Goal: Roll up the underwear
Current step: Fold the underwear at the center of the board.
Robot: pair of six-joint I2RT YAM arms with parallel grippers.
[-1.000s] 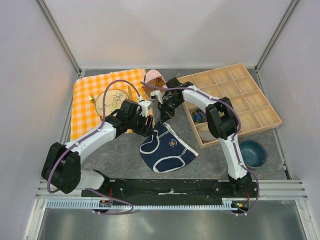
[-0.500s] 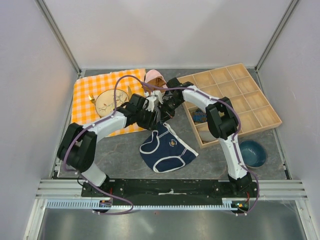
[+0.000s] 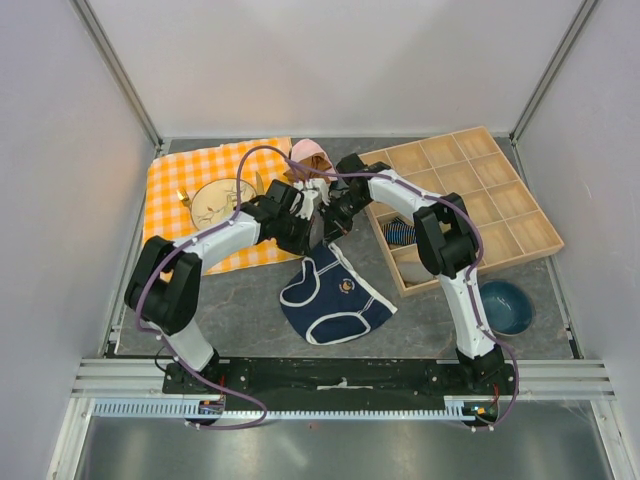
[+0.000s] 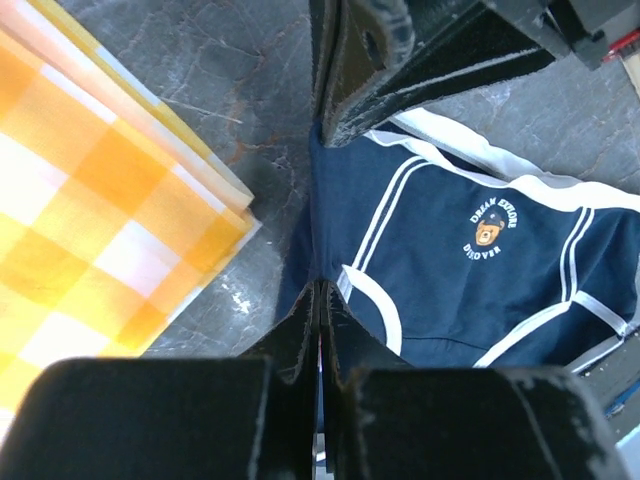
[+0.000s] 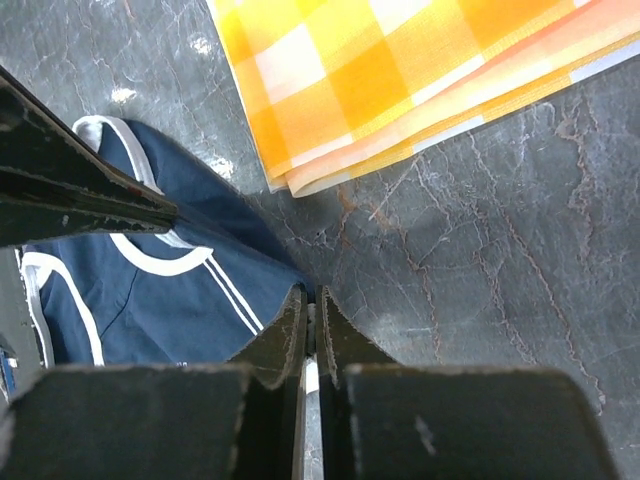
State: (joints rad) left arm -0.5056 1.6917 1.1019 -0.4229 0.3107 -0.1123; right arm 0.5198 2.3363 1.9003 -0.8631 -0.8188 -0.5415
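The underwear (image 3: 335, 297) is navy with white trim and lies spread on the grey tabletop in front of both arms. Both grippers meet at its far edge. My left gripper (image 3: 306, 236) is shut, its tips (image 4: 322, 286) pinching the cloth's edge beside a white trim curve. My right gripper (image 3: 331, 231) is shut too, with a strip of white trim caught between its tips (image 5: 311, 291). In the left wrist view the underwear (image 4: 470, 260) shows a small bear print, and the right gripper's fingers (image 4: 400, 60) hang just above it. In the right wrist view the underwear (image 5: 150, 300) lies left of the jaws.
An orange checked cloth (image 3: 190, 190) with a plate (image 3: 222, 201) lies at the back left, its corner (image 4: 120, 220) close to the grippers. A pink garment (image 3: 310, 153) sits behind them. A wooden compartment tray (image 3: 500, 200) holds a striped roll (image 3: 399, 232). A blue bowl (image 3: 505, 306) stands right.
My left arm swung right to the underwear's far edge, and its gripper went from open to shut on the cloth. The right arm and the underwear have stayed put.
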